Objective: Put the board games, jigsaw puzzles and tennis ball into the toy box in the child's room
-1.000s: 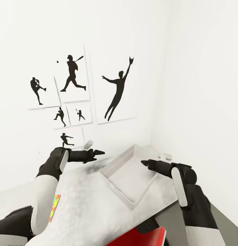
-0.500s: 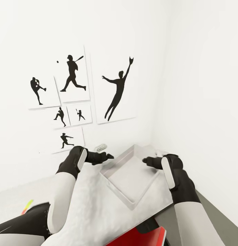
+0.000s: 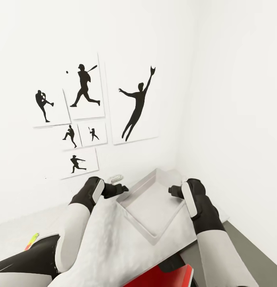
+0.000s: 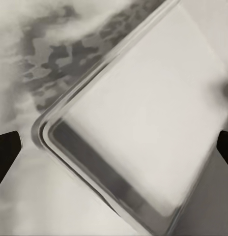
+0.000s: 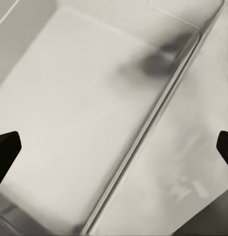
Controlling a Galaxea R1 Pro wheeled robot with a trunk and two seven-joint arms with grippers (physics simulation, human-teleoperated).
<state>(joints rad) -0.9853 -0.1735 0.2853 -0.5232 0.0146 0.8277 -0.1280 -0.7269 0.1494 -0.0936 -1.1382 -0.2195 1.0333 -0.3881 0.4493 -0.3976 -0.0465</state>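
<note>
The toy box (image 3: pixel 135 220), a light grey bin, sits at an angle on the pale table (image 3: pixel 110 243) near the room's corner; its inside looks bare. My left gripper (image 3: pixel 121 188) hovers open at the bin's left corner, with that rim corner (image 4: pixel 42 130) between its spread dark fingertips (image 4: pixel 6 152). Over the bin's right side my right gripper (image 3: pixel 172 191) is also open, and the rim (image 5: pixel 143 132) runs between its fingertips (image 5: pixel 6 150). A colourful sliver of a jigsaw puzzle (image 3: pixel 33 238) peeks out from behind my left arm. The board games, the tennis ball and the bed are out of view.
White walls meet in a corner just behind the bin, and black sports silhouette prints (image 3: pixel 136 105) hang on the left wall. A red flat object (image 3: pixel 166 277) shows at the head view's lower edge below the table. Dark floor (image 3: pixel 250 243) lies to the right.
Both arms have drawn in toward the bin: the left gripper moved right to its left corner, the right gripper moved left over its right side. My left arm now covers most of the jigsaw.
</note>
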